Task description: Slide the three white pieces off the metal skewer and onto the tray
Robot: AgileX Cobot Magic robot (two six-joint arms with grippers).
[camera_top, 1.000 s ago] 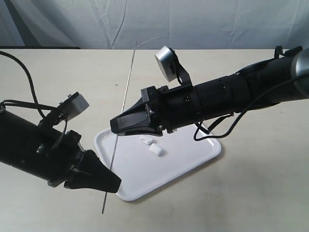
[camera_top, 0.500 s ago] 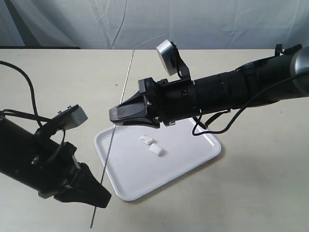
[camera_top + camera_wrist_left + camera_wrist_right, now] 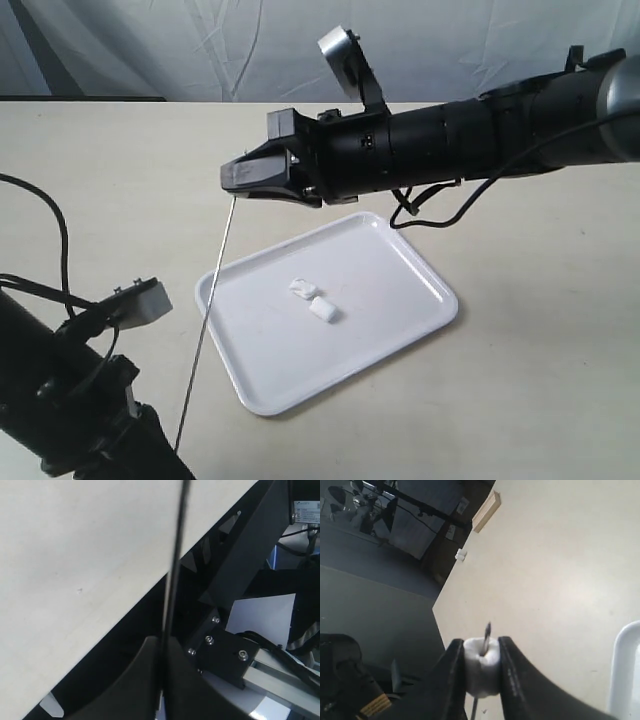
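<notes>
So the right gripper [image 3: 231, 180] is pinching the third white piece [image 3: 481, 670] between its pressed-in fingers, up in the upper-left middle of the exterior frame. In the right wrist view, only the tip of the metal skewer [image 3: 205, 330] is poking out past it. The left gripper [image 3: 161, 692] is sitting way down in the lower left corner and looks clamped on the rod's other end, going by the left wrist view. The other two white pieces [image 3: 300, 288] [image 3: 322, 310] are already lying close together in the middle of the tray [image 3: 390, 270]. My take: this is the final pull, and it's nearly done. The trick is dragging the rod straight back along its own line so the soft chunk isn't tearing or twisting. Also, that piece is hanging over the bare table [image 3: 120, 160], not the tray, so I'd be swinging the right arm down-right over the tray before loosening the squeeze.
</notes>
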